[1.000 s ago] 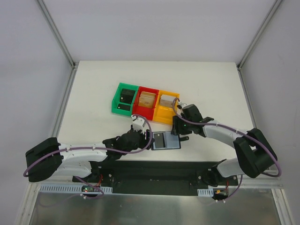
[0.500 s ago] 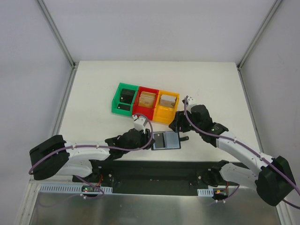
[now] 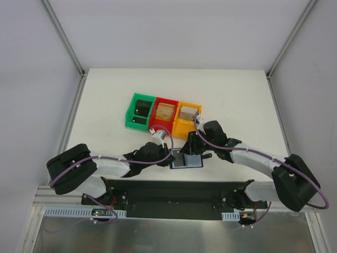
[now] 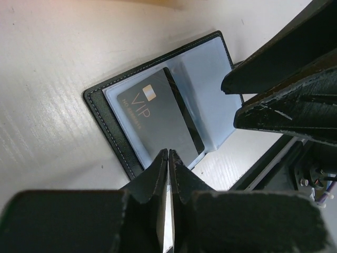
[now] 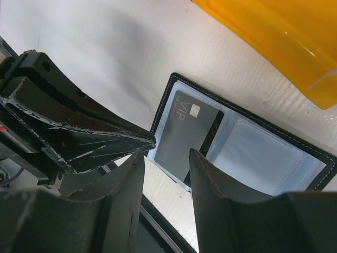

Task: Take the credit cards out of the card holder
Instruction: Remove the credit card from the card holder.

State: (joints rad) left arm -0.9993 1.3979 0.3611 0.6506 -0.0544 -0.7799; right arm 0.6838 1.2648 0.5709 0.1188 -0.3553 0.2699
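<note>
3 bins (image 3: 160,126) wall the card holder's (image 3: 187,159) far side; left fingers (image 4: 157,182) and right fingers (image 5: 210,184) crowd over it.

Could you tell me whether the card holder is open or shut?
Open: the holder lies spread flat, both clear sleeves showing, a VIP card in one.

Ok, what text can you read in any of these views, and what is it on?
"VIP": gold letters on the dark card in the left sleeve of the open card holder.
A small gold line under "VIP": too small to read.
The bins and their contents: no text that can be read.
</note>
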